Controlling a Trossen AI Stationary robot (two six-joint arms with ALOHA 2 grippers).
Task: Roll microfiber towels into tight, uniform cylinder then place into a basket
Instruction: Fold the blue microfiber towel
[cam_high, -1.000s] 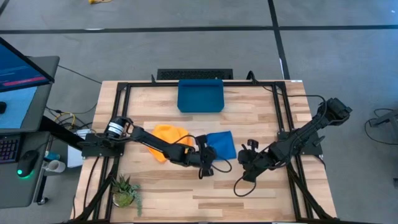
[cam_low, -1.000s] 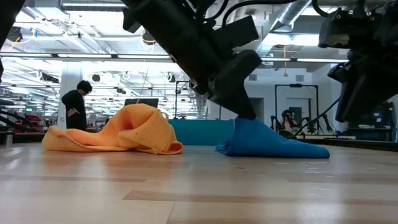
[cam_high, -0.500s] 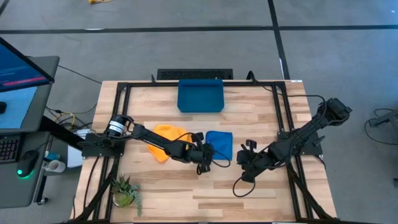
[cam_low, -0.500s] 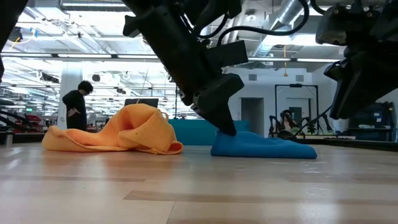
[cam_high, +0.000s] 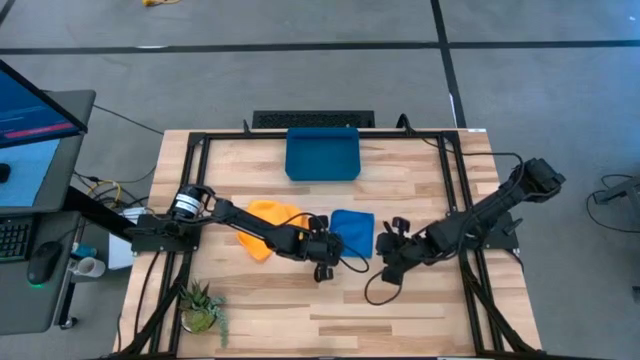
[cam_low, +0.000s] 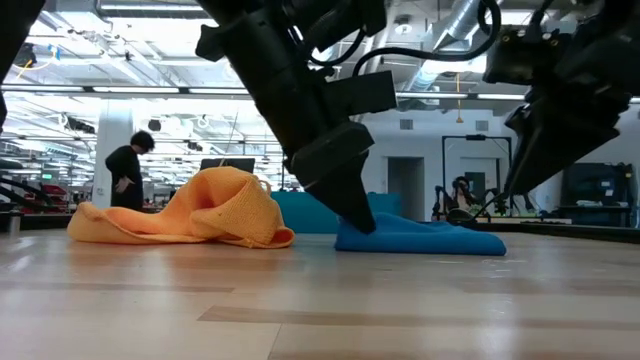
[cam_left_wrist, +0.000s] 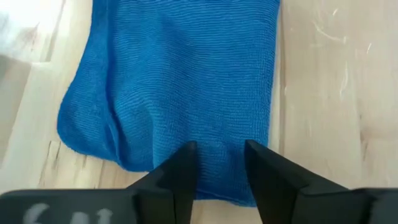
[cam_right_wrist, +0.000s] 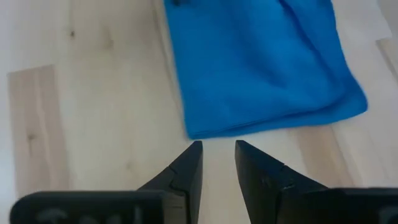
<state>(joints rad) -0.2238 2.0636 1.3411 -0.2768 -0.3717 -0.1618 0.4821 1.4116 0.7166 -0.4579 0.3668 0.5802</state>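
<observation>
The blue towel (cam_high: 353, 230) lies folded flat at mid-table, and the yellow-orange towel (cam_high: 270, 222) sits crumpled in a heap to its left. The dark blue basket (cam_high: 322, 153) stands at the far edge, behind both towels (cam_low: 305, 212). My left gripper (cam_left_wrist: 221, 155) is open at the blue towel's left edge (cam_low: 345, 238), a finger on either side of a strip of cloth. My right gripper (cam_right_wrist: 217, 152) is open over bare wood just off the towel's right near corner (cam_right_wrist: 193, 132), above the table (cam_low: 515, 180), with nothing between its fingers. My left gripper comes at the blue towel's left edge (cam_left_wrist: 217, 193) slanting down from the table's left. Its open fingertips (cam_left_wrist: 186, 158) stand over the cloth with the edge between them. Whether they rest on the towel or hover just above it, I cannot tell.
A black bar (cam_high: 313, 119) lies beyond the basket, and a small potted plant (cam_high: 200, 305) stands at the near left corner. Black frame rails (cam_high: 452, 190) run along the table's sides. Bare wood lies in front of the towels. A person (cam_low: 125, 170) stands far off in the room.
My left gripper has gone a little toward the table's left edge, dragging the blue towel with it; the towel has slid left and squared up flat. My right gripper has moved left toward the towel's right side.
</observation>
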